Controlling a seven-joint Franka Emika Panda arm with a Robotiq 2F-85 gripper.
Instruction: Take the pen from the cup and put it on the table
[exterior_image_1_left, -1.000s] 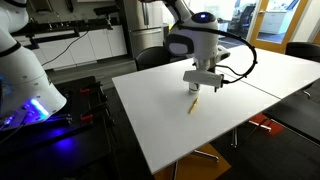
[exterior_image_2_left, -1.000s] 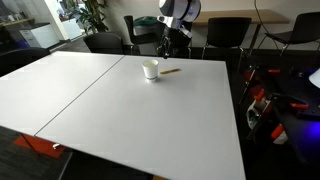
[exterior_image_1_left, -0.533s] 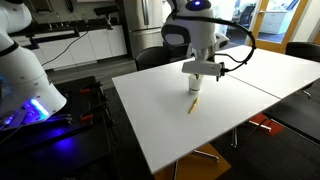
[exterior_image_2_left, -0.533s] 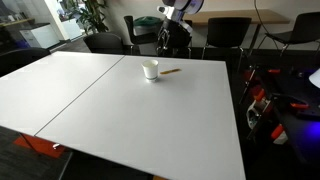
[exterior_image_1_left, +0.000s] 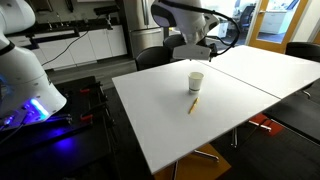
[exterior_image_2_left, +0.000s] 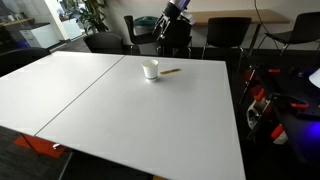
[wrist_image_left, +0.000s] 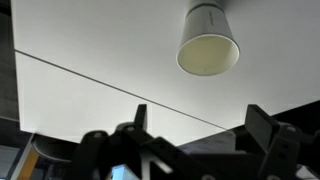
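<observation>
Pen (exterior_image_1_left: 193, 104) on table (exterior_image_1_left: 160, 125), claw (wrist_image_left: 200, 122) now higher

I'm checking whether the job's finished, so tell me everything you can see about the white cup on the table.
The cup is small, white and paper-like, tapering to a narrower base. It stands upright on the white table, toward one edge. In the wrist view its round mouth faces up and the pale inside looks empty. Only the table touches it. The pen lies flat close by, apart from it.
</observation>
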